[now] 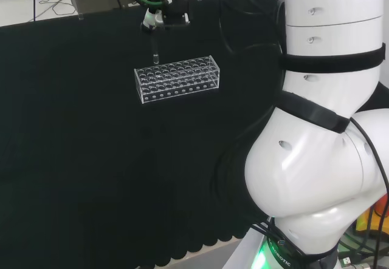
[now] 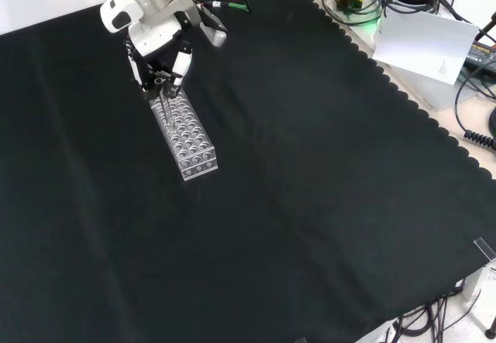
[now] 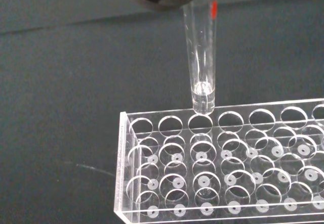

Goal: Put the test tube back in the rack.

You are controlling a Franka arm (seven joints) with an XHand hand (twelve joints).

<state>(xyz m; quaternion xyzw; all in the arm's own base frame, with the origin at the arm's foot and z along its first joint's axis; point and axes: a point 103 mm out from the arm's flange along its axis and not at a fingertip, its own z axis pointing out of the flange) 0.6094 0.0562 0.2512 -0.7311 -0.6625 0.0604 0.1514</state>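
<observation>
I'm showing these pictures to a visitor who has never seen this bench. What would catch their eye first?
Probably the clear test tube, hanging upright with its rounded tip just above a hole at the edge of the clear rack; the wrist view shows this close up. In the front view, the black and white hand holding the tube stands over the rack's far end, at the upper left of the black cloth.

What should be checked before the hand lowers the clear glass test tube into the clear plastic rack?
1. Clear glass test tube held by the black and white hand: ok.
2. Tube upright: ok, near vertical in the wrist view.
3. Tube tip above the clear plastic rack, not yet in: ok.
4. Tip centred over a hole: cannot tell; it sits at the rack's edge row.
5. Holes nearby empty: ok.
</observation>
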